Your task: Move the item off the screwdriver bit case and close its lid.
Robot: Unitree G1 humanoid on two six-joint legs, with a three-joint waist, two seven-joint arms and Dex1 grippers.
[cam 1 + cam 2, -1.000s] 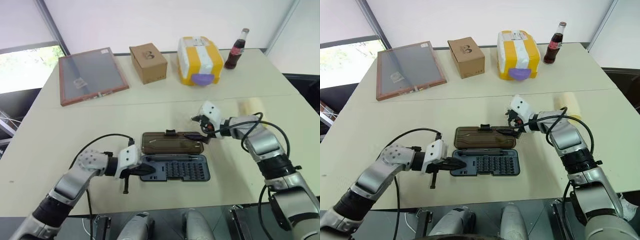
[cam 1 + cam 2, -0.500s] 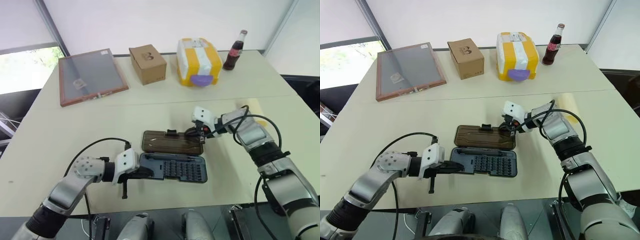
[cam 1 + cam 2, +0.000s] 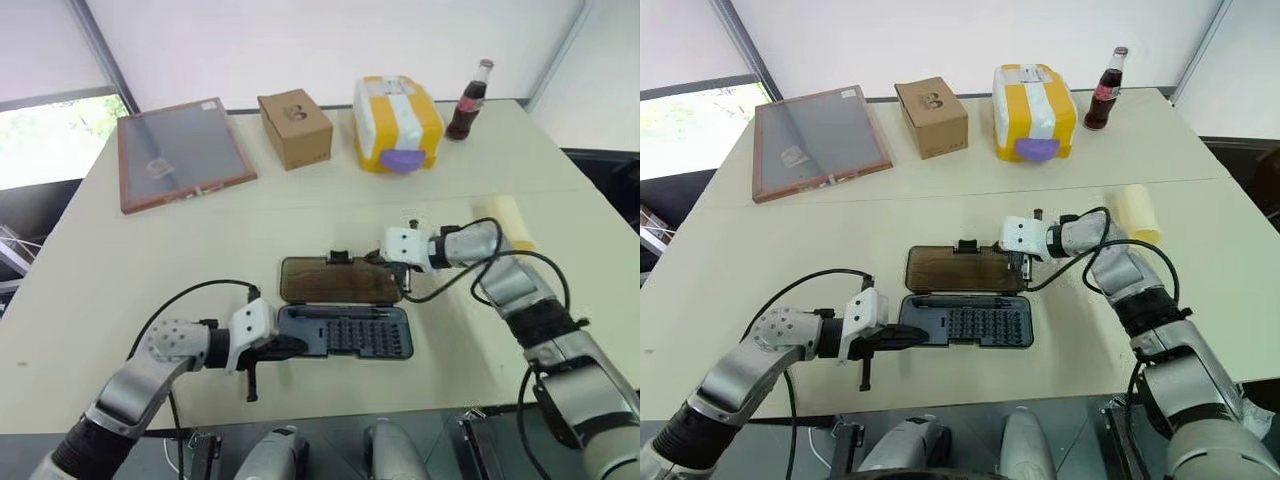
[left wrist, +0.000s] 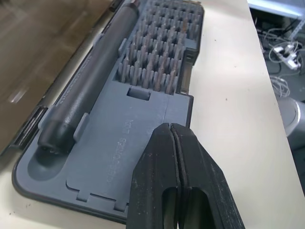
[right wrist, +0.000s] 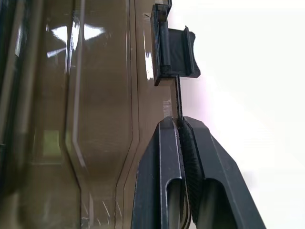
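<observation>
The screwdriver bit case (image 3: 350, 335) lies open mid-table, its bits and a dark driver handle (image 4: 90, 90) showing in their slots. Its brown lid (image 3: 335, 280) lies about flat behind it, latch tab (image 5: 174, 47) on the far edge. My right gripper (image 5: 178, 121) is shut on the lid's thin far edge beside the tab, at the lid's right end (image 3: 395, 268). My left gripper (image 3: 288, 346) is shut, its tips (image 4: 170, 129) over the left end of the case's base. The item, a pale cream roll (image 3: 515, 222), lies on the table to the right, apart from the case.
Along the back of the table stand a wood-framed grey panel (image 3: 183, 150), a cardboard box (image 3: 296, 126), a yellow-and-white box (image 3: 400, 122) and a cola bottle (image 3: 470, 100). The table's front edge runs just below the case.
My right gripper went from open to shut on the lid's edge and rolled. The left gripper stayed put.
</observation>
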